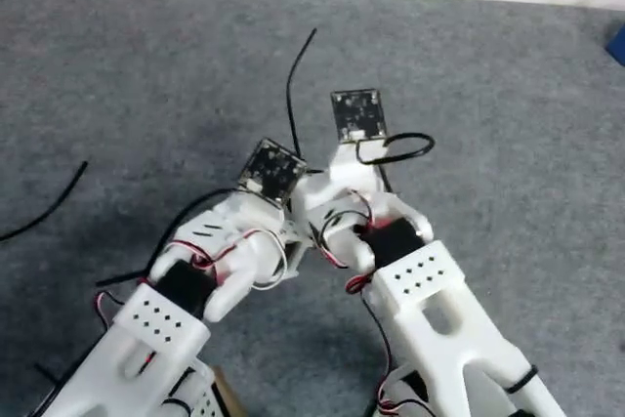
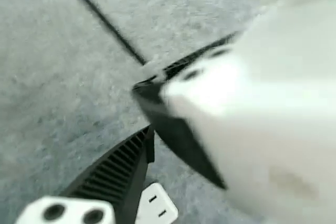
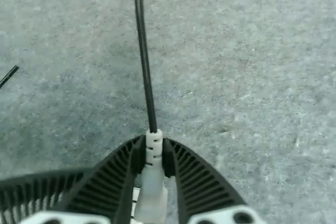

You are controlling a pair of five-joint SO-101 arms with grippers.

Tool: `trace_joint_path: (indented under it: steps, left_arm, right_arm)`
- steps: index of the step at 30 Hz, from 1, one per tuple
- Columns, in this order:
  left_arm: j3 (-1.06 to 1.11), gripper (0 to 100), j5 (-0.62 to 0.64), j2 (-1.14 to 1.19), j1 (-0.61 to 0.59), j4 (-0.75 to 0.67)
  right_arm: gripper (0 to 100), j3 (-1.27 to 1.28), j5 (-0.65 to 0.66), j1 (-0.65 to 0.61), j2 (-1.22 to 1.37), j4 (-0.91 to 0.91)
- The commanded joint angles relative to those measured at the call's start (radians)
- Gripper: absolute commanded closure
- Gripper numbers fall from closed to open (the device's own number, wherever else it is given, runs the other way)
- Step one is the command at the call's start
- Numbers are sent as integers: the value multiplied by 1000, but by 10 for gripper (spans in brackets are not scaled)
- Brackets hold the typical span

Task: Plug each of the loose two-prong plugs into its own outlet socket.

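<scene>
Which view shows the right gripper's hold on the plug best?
Right wrist view: the right gripper pinches the plug at its neck. High view: arms cover it, cable visible. Left wrist view: the neck, partly hidden.

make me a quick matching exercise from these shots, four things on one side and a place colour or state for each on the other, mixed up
Things
1. white plug
2. black cord
3. socket piece
4. carpet

Place, colour or state
a. runs from the plug's end out across the floor
b. grey, under everything
c. clamped in the right gripper
d. white, with two dark slots in its face

Pairs: 1-c, 2-a, 3-d, 4-b
</scene>
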Motion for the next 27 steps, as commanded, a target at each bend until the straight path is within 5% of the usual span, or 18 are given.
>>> trace_joint_path:
  steps: [1,8,27]
  left_arm:
    - [33,596,-61,-19,-104,-115]
    - [53,596,-77,-19,-166,-149]
    - [62,596,-78,-19,-211,-184]
  right_arm:
    - [994,-94,-8,-36,-1,116]
    - [994,-248,-3,-41,1,343]
    - [994,-269,132,-36,-1,466]
